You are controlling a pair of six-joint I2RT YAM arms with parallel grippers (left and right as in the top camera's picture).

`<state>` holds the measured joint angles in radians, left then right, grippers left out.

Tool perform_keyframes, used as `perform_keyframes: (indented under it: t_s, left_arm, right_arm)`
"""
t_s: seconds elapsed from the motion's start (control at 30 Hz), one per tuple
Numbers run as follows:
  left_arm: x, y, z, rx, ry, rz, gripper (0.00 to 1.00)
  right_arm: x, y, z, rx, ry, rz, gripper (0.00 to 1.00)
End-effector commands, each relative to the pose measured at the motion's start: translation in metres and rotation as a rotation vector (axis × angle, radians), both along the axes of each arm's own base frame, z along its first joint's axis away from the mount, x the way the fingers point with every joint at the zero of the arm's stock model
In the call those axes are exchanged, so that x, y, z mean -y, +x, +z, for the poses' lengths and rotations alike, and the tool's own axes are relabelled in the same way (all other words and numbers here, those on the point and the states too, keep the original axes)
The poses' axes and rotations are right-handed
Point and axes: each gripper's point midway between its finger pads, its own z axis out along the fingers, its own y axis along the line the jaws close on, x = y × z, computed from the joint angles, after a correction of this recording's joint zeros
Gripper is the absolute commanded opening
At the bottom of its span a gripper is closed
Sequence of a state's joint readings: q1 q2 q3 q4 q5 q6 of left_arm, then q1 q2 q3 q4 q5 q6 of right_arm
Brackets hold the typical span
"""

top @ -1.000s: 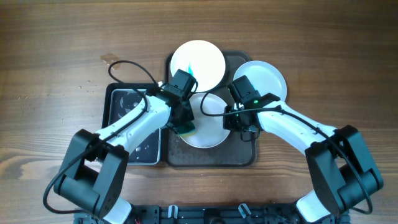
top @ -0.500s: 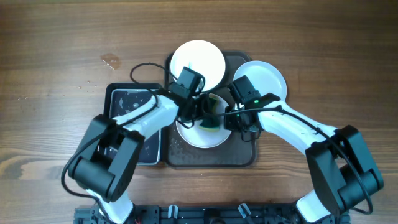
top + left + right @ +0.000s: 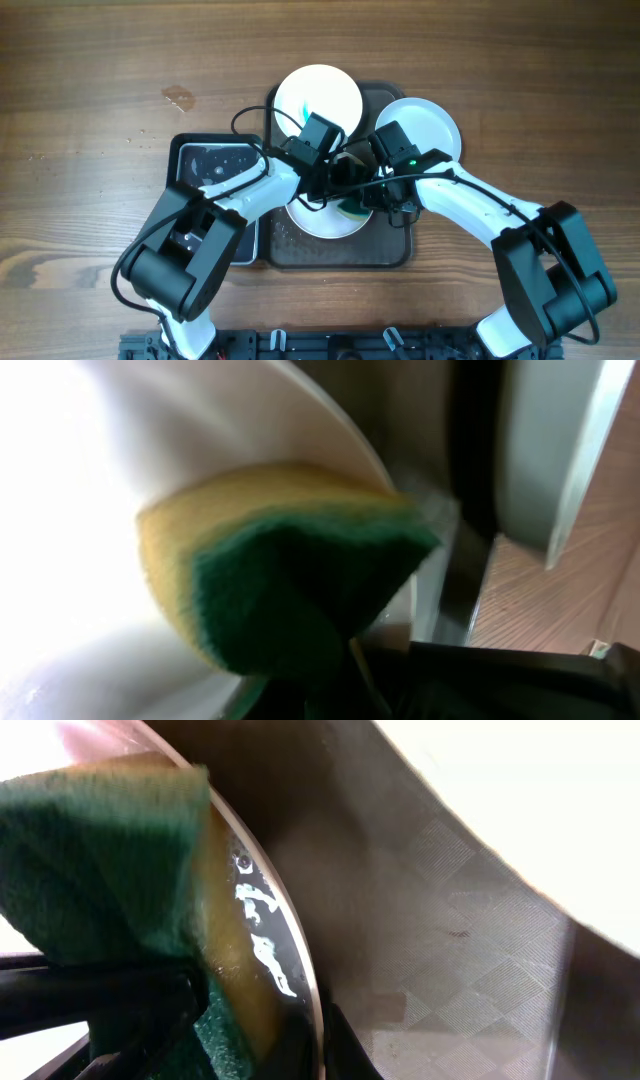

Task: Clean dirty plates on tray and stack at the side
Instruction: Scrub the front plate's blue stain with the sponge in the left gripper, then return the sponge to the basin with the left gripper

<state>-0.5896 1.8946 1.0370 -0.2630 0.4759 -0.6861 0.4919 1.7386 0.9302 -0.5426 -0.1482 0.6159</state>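
overhead, tray [image 3: 388, 252]: dark, round-cornered, on the wooden table [image 3: 90, 80].
overhead, back plate [image 3: 325, 90]: on the tray's far left corner; teal smear near its front edge.
overhead, right plate [image 3: 432, 120]: over the tray's far right rim; plain white.
overhead, front plate [image 3: 316, 222]: inside the tray, front half, partly under both arms.
overhead, left gripper [image 3: 345, 195]: above the tray's middle, over the front plate, pinching the sponge [image 3: 352, 207].
overhead, right gripper [image 3: 380, 196]: inside the tray, at the front plate's right edge.
overhead, black tray [image 3: 205, 158]: just beside the tray's left rim; wet inside.
left wrist, sponge [image 3: 290, 600]: green over yellow, pressed against the white front plate, clamped from below by dark fingers.
right wrist, right gripper [image 3: 305, 1042]: pressed together on the front plate's wet rim.
right wrist, sponge: against the plate's face, left of that rim; textured tray floor to the right.
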Motion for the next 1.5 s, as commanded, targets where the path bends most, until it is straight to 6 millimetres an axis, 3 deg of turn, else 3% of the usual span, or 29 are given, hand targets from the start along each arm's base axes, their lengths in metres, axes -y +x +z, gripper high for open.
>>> perform_keyframes:
  t_s: [0.0, 0.03, 0.13, 0.4, 0.6, 0.8, 0.97, 1.03, 1.1, 1.17, 1.27, 1.33, 1.4, 1.43, 1.47]
  left_arm:
    - [-0.022, -0.018, -0.026, -0.057, 0.154, 0.017, 0.04]
    - [-0.038, -0.018, -0.033, -0.058, 0.240, 0.043, 0.04]
    - [-0.061, -0.018, -0.038, -0.081, 0.321, 0.085, 0.04]
    - [-0.148, -0.001, -0.013, -0.017, 0.590, 0.257, 0.04]
    - [-0.161, 0.006, 0.015, 0.074, 0.634, 0.295, 0.04]
    - [-0.154, 0.010, 0.051, 0.147, 0.544, 0.322, 0.04]
    - [-0.138, 0.002, 0.093, 0.167, 0.350, 0.316, 0.04]
    - [-0.152, 0.001, 0.107, 0.172, 0.334, 0.359, 0.04]
    - [-0.188, 0.001, 0.119, 0.179, 0.359, 0.418, 0.04]
    - [-0.217, -0.001, 0.118, 0.167, 0.412, 0.442, 0.04]
    - [-0.269, -0.008, 0.100, 0.089, 0.534, 0.538, 0.04]
    - [-0.279, -0.008, 0.083, 0.065, 0.549, 0.546, 0.04]
    - [-0.286, -0.010, 0.066, 0.039, 0.582, 0.553, 0.04]
    - [-0.287, -0.010, 0.057, 0.026, 0.584, 0.554, 0.04]
    - [-0.288, -0.010, 0.053, 0.019, 0.587, 0.553, 0.04]
  right_arm:
    - [0.018, -0.008, -0.019, -0.031, -0.091, 0.003, 0.04]
    - [0.018, -0.008, -0.019, -0.031, -0.091, 0.004, 0.04]
    - [0.018, -0.008, -0.019, -0.031, -0.091, 0.003, 0.04]
    - [0.018, -0.010, -0.019, -0.036, -0.093, 0.003, 0.05]
    - [0.018, -0.009, -0.019, -0.036, -0.092, 0.000, 0.04]
    - [0.018, -0.009, -0.019, -0.036, -0.092, 0.000, 0.04]
    - [0.018, -0.009, -0.019, -0.036, -0.092, 0.001, 0.04]
    - [0.018, -0.009, -0.019, -0.033, -0.094, 0.013, 0.04]
    - [0.017, -0.008, -0.019, -0.018, -0.098, 0.073, 0.04]
    - [0.015, -0.007, -0.018, 0.005, -0.093, 0.162, 0.04]
    - [0.006, -0.004, -0.016, 0.052, -0.067, 0.315, 0.04]
    - [0.004, 0.000, -0.016, 0.065, -0.059, 0.304, 0.06]
    - [0.002, 0.004, -0.014, 0.067, -0.043, 0.232, 0.16]
    - [0.001, 0.005, -0.014, 0.064, -0.037, 0.196, 0.15]
    - [0.001, 0.005, -0.014, 0.058, -0.032, 0.168, 0.07]
